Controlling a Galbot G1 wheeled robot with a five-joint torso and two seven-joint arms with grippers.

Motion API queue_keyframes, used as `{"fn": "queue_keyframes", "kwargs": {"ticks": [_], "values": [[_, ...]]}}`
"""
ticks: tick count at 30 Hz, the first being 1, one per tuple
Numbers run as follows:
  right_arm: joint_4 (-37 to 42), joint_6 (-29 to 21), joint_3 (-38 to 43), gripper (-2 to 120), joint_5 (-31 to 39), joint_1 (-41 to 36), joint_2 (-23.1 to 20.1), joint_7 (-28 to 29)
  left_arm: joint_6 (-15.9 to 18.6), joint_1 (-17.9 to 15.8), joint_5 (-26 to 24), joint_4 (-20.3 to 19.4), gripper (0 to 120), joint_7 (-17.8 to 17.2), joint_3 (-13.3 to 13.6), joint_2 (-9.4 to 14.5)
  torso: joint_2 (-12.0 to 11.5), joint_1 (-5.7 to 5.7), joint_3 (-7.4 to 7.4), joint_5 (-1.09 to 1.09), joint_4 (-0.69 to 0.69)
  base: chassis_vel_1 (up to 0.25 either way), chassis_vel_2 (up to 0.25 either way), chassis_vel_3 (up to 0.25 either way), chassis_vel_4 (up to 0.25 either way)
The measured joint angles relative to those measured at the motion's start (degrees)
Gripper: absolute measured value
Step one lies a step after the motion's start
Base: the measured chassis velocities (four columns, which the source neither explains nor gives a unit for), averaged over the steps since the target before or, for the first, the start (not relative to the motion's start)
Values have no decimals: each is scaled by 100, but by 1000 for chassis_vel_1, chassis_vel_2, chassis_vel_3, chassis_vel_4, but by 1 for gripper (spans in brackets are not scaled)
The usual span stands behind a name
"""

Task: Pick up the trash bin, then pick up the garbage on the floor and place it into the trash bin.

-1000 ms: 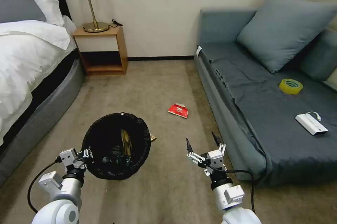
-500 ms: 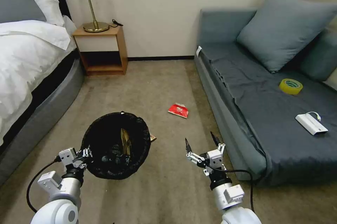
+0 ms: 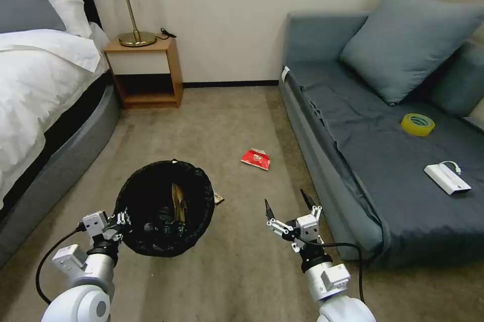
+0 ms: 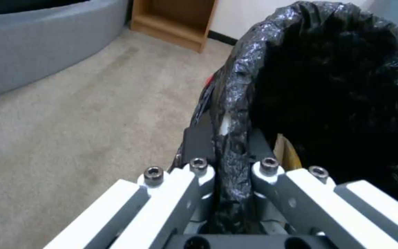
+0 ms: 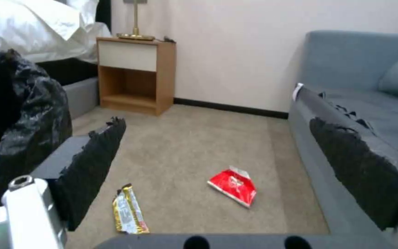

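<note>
While the left tool pinches the near rim of the trash bin, you can see in the left wrist view its two fingers pressed on either side of the black liner edge, so it's clamped on tight. Some garbage already sits inside the bin, a brown-gold bit and something dark at the bottom. Over on the right, the right tool hangs above the carpet with its black pads spread wide, nothing between them. Just past the bin's far right edge lies a brown-gold wrapper on the floor, partly hidden by the bin from the head view. Farther on, a flat red packet lies on the carpet near the sofa front. On the sofa seat sit a yellow tape roll and a white box. Nightstand stands at the back wall
</note>
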Motion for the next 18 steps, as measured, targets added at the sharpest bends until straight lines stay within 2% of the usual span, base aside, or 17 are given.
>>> {"fn": "queue_keyframes", "kwargs": {"ticks": [18], "values": [[-61,26,-22,100,-31,-24,-12,-94,0,-32,-29,19,4,-59,-112,39,0,0,0,0,0,-80,91,91,-83]]}}
